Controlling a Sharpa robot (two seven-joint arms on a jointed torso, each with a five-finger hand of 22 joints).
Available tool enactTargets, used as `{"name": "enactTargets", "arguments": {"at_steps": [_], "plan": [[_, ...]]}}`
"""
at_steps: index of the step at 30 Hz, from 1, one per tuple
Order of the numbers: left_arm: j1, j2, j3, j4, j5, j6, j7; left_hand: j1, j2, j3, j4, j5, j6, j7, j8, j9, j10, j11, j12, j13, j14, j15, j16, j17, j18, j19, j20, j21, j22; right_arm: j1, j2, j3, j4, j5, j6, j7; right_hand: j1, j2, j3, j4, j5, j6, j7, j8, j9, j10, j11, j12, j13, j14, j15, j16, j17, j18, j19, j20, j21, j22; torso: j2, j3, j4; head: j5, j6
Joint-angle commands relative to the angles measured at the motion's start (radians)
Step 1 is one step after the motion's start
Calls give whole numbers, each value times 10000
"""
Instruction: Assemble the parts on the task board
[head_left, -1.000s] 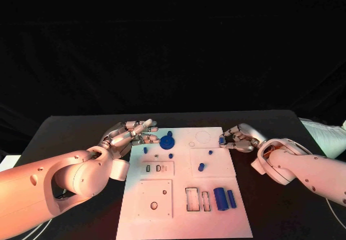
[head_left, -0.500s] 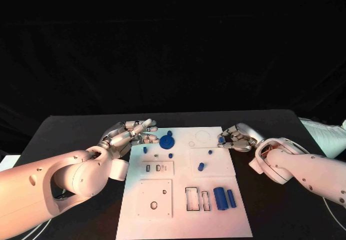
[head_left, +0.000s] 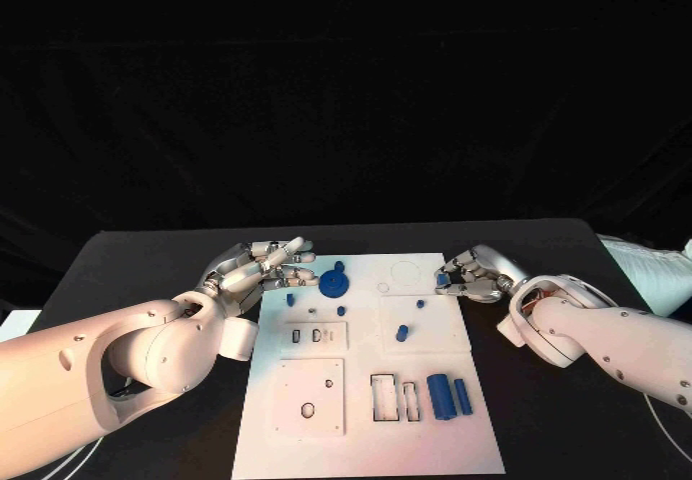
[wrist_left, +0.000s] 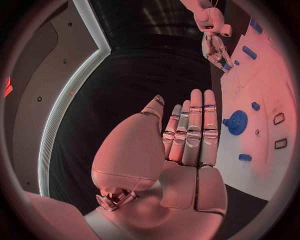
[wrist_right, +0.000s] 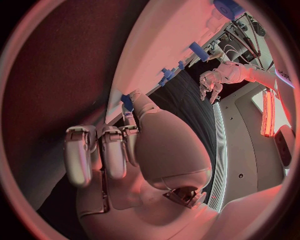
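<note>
Little had moved since a second earlier: our right hand had crept slightly along the board's right edge, and our left hand had stayed put. Nearest us on the board lay two blue bars beside rectangular slots. Farther on, a small peg lay mid-board, and a blue gear sat near the far end. Our left fingers were straight, close together, holding nothing. Our right fingers pinched a small blue part at the board's edge, above the table.
</note>
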Motion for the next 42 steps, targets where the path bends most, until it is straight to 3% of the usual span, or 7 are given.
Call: {"name": "enactTargets", "arguments": {"at_steps": [1,8,16,18,26,34,42], "plan": [[3,11,4,20,17,158,66,-45,61,-41,-31,-26,-67,32,-68,-11,-5,56,-58,-16,-44,42,-70,21,112,9,42,-39,-13,-12,43,-5,20,-166,-113,59,70,224,75,-18,-71,359,-274,166,172,754,-133,73,2079,1057,-78,41,2627,-126,563,-75,50,1594,4,-1,18,-3,-6],[3,8,4,5,17,156,69,-42,64,-40,-33,-25,-68,32,-69,-11,-3,55,-59,-15,-44,42,-72,24,112,10,42,-39,-14,38,78,66,308,-204,-167,-319,-83,217,116,-17,-132,386,-302,181,197,747,-164,47,2065,1057,-114,41,2627,-128,566,-121,51,1598,-2,-1,3,56,-3],[4,9,4,-191,17,153,94,-37,70,-36,-37,-23,-67,30,-69,-9,0,54,-58,-14,-43,41,-75,27,112,10,43,-40,-15,439,84,118,1276,-773,60,-1637,-470,213,111,123,-459,360,-321,130,206,713,-179,-51,2010,1057,-133,41,2627,-121,553,-150,34,1567,-33,-36,32,79,8],[5,16,4,-283,17,145,104,-37,70,-36,-37,-23,-67,30,-69,-9,0,54,-58,-14,-43,41,-75,27,112,10,43,-40,-15,543,147,121,1539,-921,71,-1856,-511,224,118,142,-472,365,-325,126,208,715,-182,-50,2011,1057,-137,41,2627,-121,552,-154,32,1563,-33,-28,32,108,29],[6,70,5,-608,17,125,148,-28,75,-31,-45,-22,-66,28,-69,-8,4,53,-58,-13,-43,41,-78,31,113,11,43,-41,-16,683,1017,90,2181,-1426,285,-2402,-563,247,132,169,-471,375,-333,120,212,712,-187,-61,2005,1057,-143,41,2627,-119,548,-159,27,1555,-122,-110,130,176,-10],[6,121,5,-760,64,141,172,-14,82,-24,-56,-20,-65,26,-69,-6,8,51,-59,-13,-42,39,-83,38,114,12,43,-43,-18,440,2142,-85,2171,-2416,503,-2578,-575,253,136,175,-468,377,-335,119,213,710,-189,-67,2002,1057,-144,41,2627,-117,546,-161,25,1550,-180,-209,286,361,-182],[6,111,5,-764,106,137,165,-14,82,-24,-56,-20,-65,26,-69,-6,8,51,-59,-13,-42,39,-83,38,114,12,43,-43,-18,-37,2748,-128,1945,-3506,747,-2979,-651,194,126,184,-474,349,-331,81,209,707,-190,-79,1996,1057,-148,41,2627,-115,542,-168,19,1539,-164,-213,290,461,-279]]}}
